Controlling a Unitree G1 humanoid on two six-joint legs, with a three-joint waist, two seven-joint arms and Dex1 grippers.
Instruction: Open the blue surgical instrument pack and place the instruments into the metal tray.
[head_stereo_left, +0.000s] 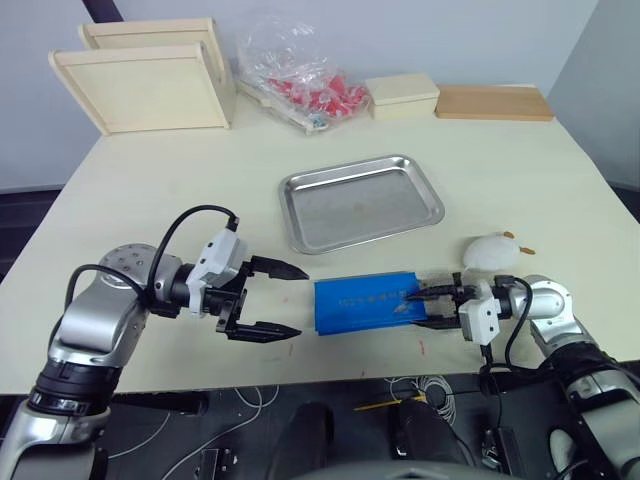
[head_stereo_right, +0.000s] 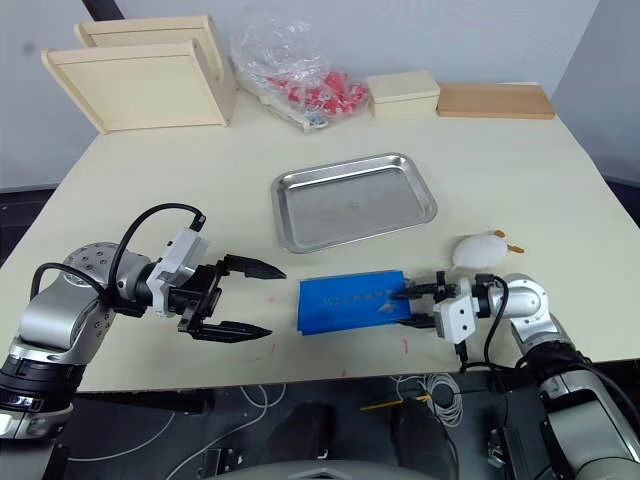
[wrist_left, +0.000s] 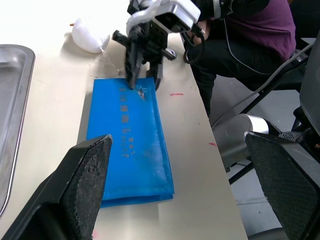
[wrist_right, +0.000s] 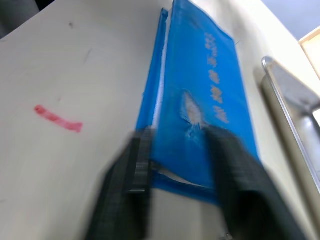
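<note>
The blue surgical instrument pack (head_stereo_left: 365, 303) lies flat and folded shut near the table's front edge, just in front of the metal tray (head_stereo_left: 360, 205), which holds nothing. My right gripper (head_stereo_left: 412, 310) is at the pack's right end, closing, its fingertips resting on the top layer and straddling the pack's edge (wrist_right: 200, 90). My left gripper (head_stereo_left: 300, 300) hovers wide open just left of the pack, pointing at it, a small gap from its left end (wrist_left: 127, 145). The instruments are hidden.
A white rounded object (head_stereo_left: 490, 250) lies right of the tray, close behind my right gripper. Pale wooden boxes (head_stereo_left: 140, 85), a clear bag of red items (head_stereo_left: 300, 85), a small box (head_stereo_left: 400, 95) and a board (head_stereo_left: 493, 102) line the back. A seated person (wrist_left: 250, 35) is beyond the front edge.
</note>
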